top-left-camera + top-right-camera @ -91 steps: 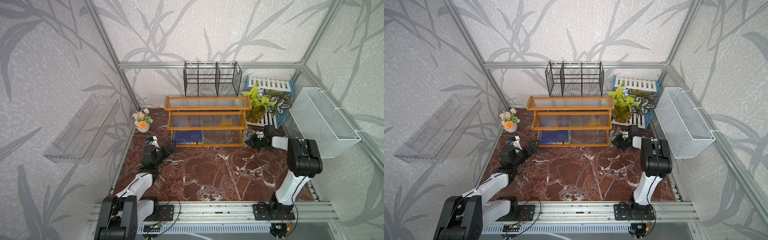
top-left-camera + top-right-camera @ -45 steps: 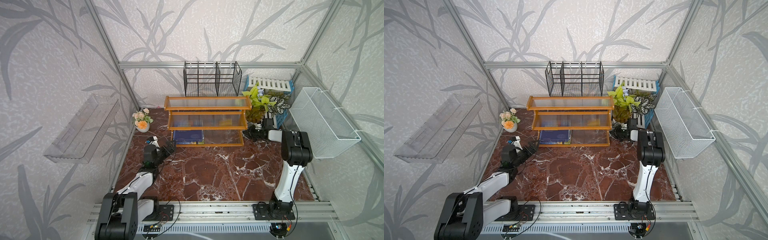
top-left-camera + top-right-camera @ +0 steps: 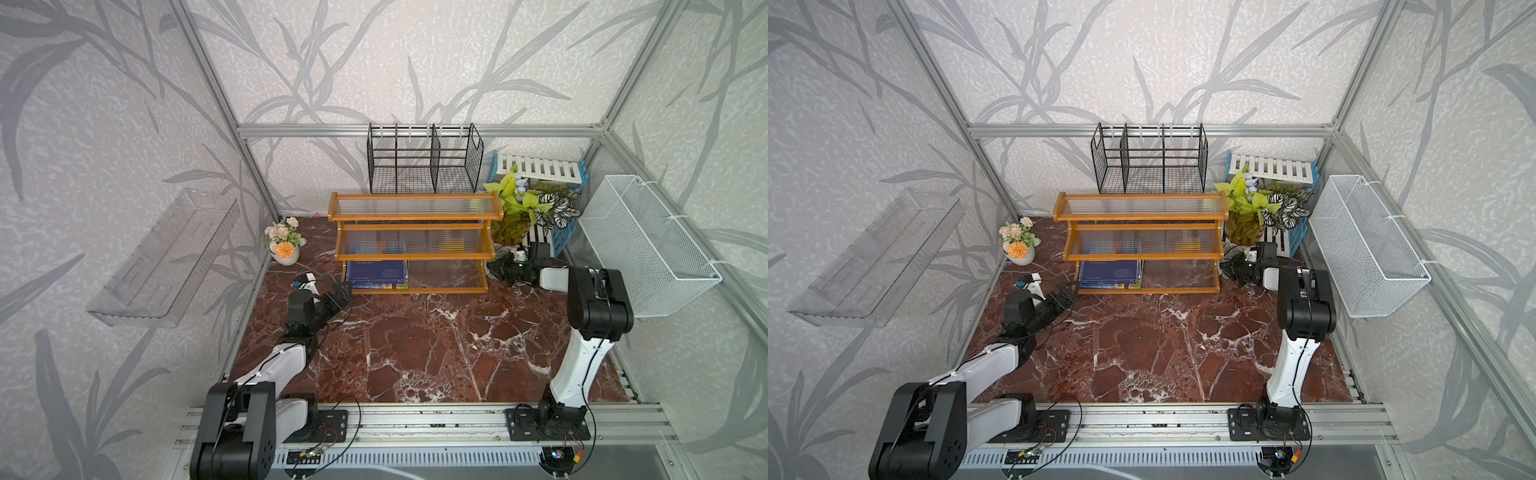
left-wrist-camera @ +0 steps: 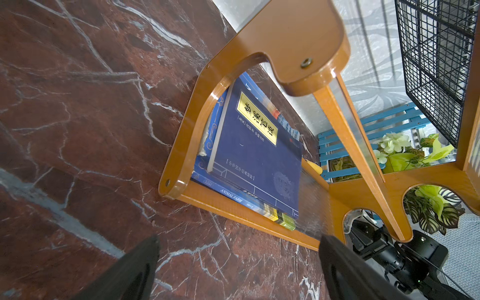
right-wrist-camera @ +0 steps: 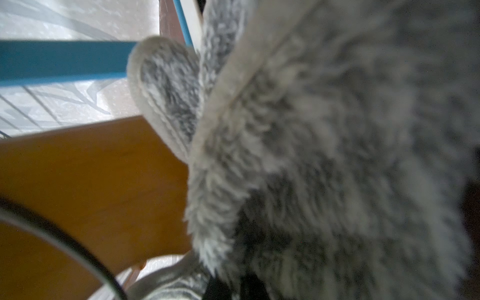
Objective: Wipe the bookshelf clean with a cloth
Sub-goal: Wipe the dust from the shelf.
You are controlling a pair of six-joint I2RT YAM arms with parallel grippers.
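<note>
Bunching around the clenched right gripper (image 3: 498,270), the cloth (image 5: 324,155); left gripper (image 4: 239,240) agape.

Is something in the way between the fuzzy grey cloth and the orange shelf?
Nothing visible is. The right gripper holds the cloth close beside the right end of the bookshelf, with no object showing between them. The potted plant stands farther back, not between.

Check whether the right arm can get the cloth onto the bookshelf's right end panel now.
Probably yes: the right gripper, shut on the cloth, sits right beside that end of the bookshelf, nothing visibly between them.
</note>
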